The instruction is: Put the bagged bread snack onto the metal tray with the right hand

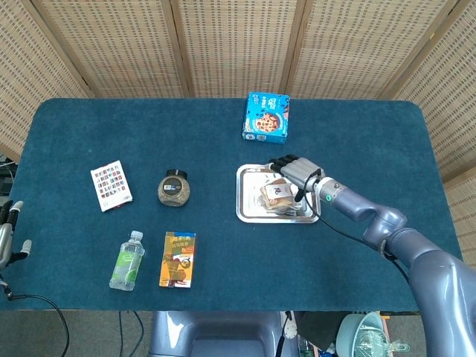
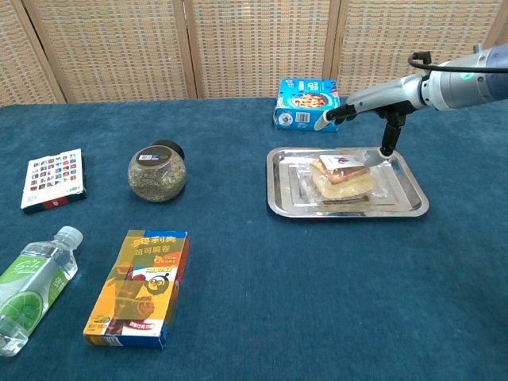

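The bagged bread snack [image 1: 278, 195] [image 2: 342, 177] lies flat inside the metal tray [image 1: 248, 216] [image 2: 284, 208], right of the table's middle. My right hand [image 1: 298, 172] [image 2: 367, 109] hovers just over the snack's far right side with its fingers spread and nothing in them. One fingertip [image 2: 386, 151] points down at the bag's edge. Of my left hand [image 1: 7, 236] only a sliver shows at the far left edge of the head view, its fingers over the table's edge.
A blue cookie box [image 1: 266, 117] [image 2: 306, 103] lies just behind the tray. To the left stand a glass jar [image 1: 175, 187] [image 2: 157, 171], a small patterned box [image 1: 111, 185], a water bottle [image 1: 127, 260] and an orange snack box [image 1: 178, 259] [image 2: 141, 287].
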Tool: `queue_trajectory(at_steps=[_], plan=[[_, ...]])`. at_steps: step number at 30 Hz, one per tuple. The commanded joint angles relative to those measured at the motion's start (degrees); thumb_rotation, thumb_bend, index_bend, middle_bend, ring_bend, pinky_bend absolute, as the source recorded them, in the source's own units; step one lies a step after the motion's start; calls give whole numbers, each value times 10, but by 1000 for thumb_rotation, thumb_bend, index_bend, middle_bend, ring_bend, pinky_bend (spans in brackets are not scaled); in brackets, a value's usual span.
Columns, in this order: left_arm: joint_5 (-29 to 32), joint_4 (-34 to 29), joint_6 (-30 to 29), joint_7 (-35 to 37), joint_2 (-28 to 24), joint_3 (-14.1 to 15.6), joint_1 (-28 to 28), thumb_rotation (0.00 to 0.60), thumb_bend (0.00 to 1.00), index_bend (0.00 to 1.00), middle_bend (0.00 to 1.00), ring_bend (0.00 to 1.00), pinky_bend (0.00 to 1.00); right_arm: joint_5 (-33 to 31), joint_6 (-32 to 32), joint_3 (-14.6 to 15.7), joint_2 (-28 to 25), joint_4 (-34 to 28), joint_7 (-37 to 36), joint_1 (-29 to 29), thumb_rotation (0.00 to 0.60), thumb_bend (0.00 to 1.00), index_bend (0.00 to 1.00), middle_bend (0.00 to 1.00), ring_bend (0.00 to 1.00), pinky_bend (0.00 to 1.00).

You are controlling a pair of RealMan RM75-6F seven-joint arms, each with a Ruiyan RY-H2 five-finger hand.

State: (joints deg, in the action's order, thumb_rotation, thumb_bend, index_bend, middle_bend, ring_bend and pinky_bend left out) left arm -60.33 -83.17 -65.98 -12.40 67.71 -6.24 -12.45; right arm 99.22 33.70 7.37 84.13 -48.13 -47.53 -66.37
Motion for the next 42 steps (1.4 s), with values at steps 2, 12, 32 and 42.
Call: queue_trajectory(at_steps=[2,12,32,42], plan=[[-1,2,2,1,0,2,0,600,421,0,0,0,0,-11,1,0,-44,-47,41,3,600,312,14,0,0,0],[-36,-24,-29,-1,-5,8,5,600,421,0,0,0,0,-98,33,-28,-250,-296,232,57,600,312,14,0,0,0],[-65,-42,-32,-8,-7,19,0,600,421,0,0,0,0,-259,420,-34,-431,-559,443,373,600,313,14,0,0,0],[-67,-40,-27,-10,-5,21,-2,600,422,0,0,0,0,-275,475,-32,-366,-495,412,463,600,312,14,0,0,0]])
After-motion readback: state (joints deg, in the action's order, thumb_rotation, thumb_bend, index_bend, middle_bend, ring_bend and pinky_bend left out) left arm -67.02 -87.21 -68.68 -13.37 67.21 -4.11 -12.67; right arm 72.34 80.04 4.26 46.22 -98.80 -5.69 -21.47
